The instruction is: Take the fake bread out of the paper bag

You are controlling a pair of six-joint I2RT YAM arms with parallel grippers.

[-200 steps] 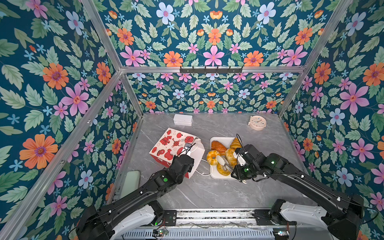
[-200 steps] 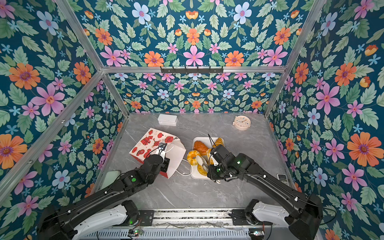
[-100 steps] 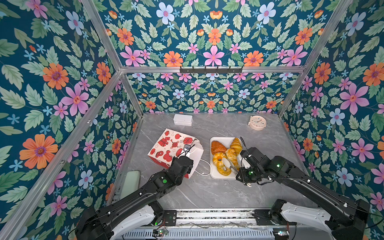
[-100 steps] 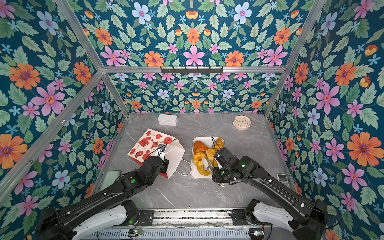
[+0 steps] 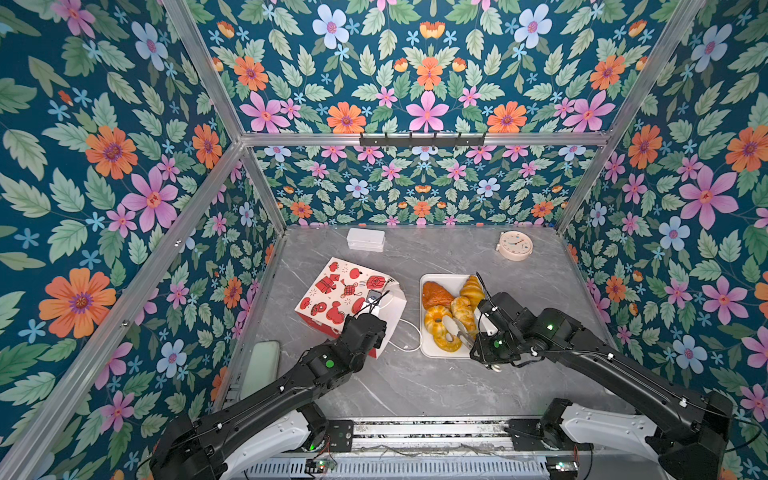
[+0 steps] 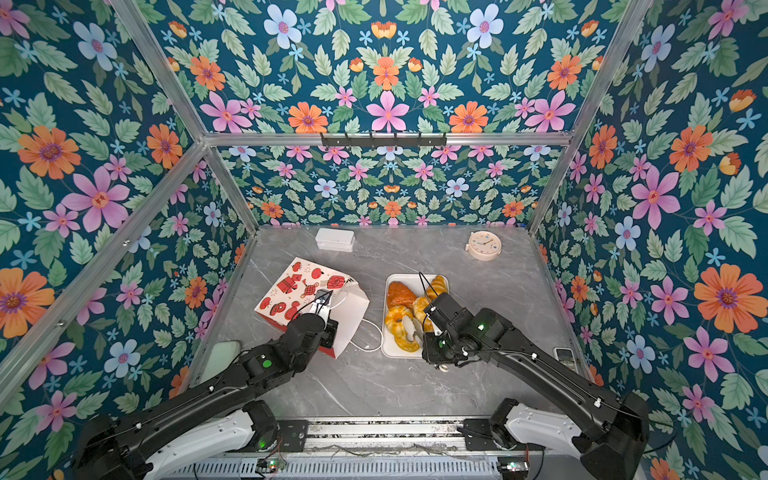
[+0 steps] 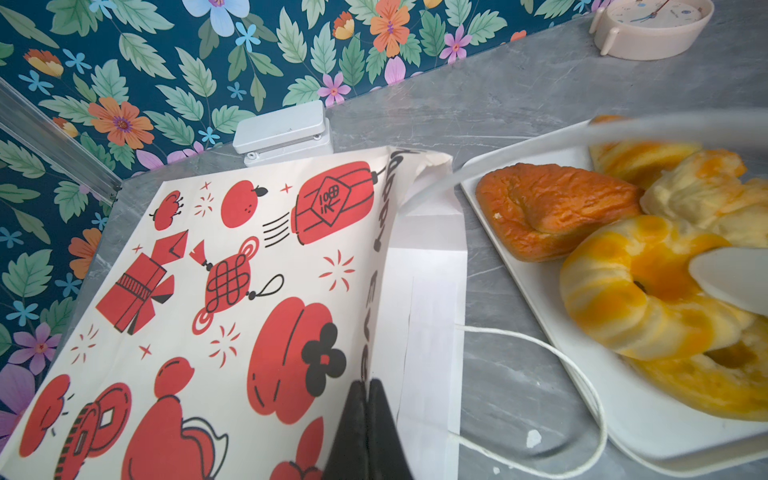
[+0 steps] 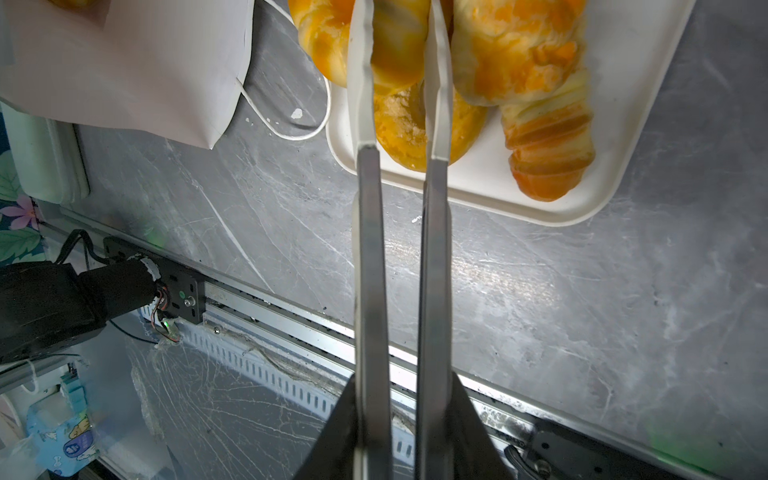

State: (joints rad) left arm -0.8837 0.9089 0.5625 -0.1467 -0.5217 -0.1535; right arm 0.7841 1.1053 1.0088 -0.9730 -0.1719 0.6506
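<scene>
The twisted ring and the tongs have moved a little to the right and toward me over the last second. The right arm has shifted only slightly beside the tray (image 8: pixel 631 104), and the tongs (image 8: pixel 369 249) stay over the bread (image 6: pixel 399 293). The paper bag (image 7: pixel 249 270) and the left pincer (image 7: pixel 368 428) sit where they were.

Bread: five pieces seen, all on the tray directly ahead of the right pincer (image 8: pixel 401 419). The brown loaf (image 5: pixel 435 294) and croissant (image 5: pixel 472 286) lie farthest from it. The twisted ring (image 5: pixel 434 314) and striped roll (image 5: pixel 462 307) are nearer, and the doughnut (image 5: pixel 446 344) is nearest. Neighbouring pieces touch. The bag's interior is hidden, so I cannot tell if more remains inside.

Right pincer: clenched on the handle end of the metal tongs. The tong arms stand apart, with the white tips either side of a section of the twisted ring. Cannot tell whether they press it.

Left pincer: clamped tight on the rim of the paper bag. The bag runs ahead of it, tilted, printed face up, white lining on the side toward the tray. The cord handle (image 7: pixel 582 374) loops on the table (image 5: pixel 415 386) to the right of this pincer, between bag and tray.

Farther out: the white box (image 5: pixel 365 240) is well beyond the left pincer, by the back wall. The clock (image 5: pixel 514 245) is well beyond the right pincer.
</scene>
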